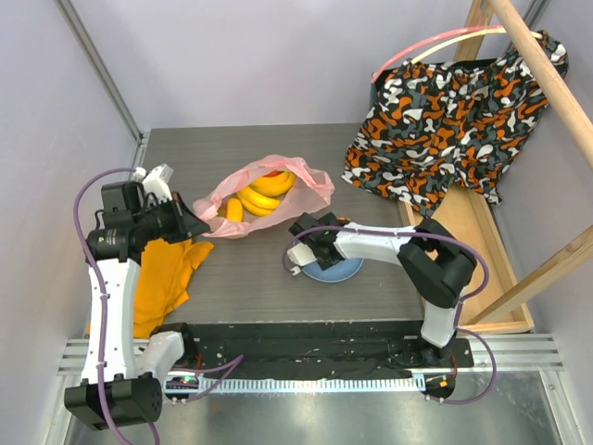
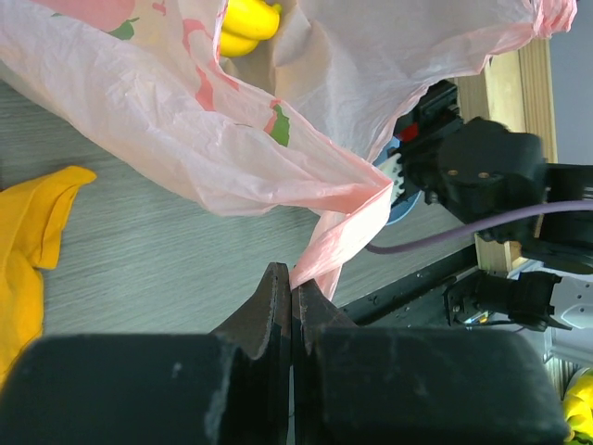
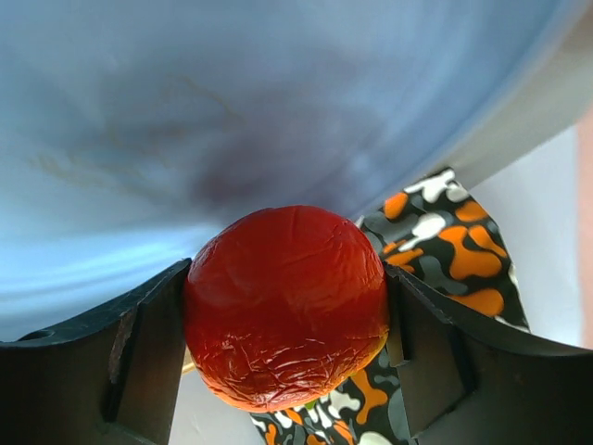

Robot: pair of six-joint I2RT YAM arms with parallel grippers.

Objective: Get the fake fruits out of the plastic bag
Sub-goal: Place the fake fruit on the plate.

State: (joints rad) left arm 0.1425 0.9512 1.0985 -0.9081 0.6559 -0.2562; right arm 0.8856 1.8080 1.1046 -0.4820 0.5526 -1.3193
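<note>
Red fruit (image 3: 283,297) at the plate (image 3: 232,102)
My right gripper (image 3: 287,357) clamps it; my left gripper (image 2: 292,292) pinches the pink bag (image 2: 213,130).

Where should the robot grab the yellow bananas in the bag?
Probably pinch the banana bunch across its curved middle, coming from above through the open mouth of the plastic bag, where it lies uncovered while the left gripper holds its edge.
</note>
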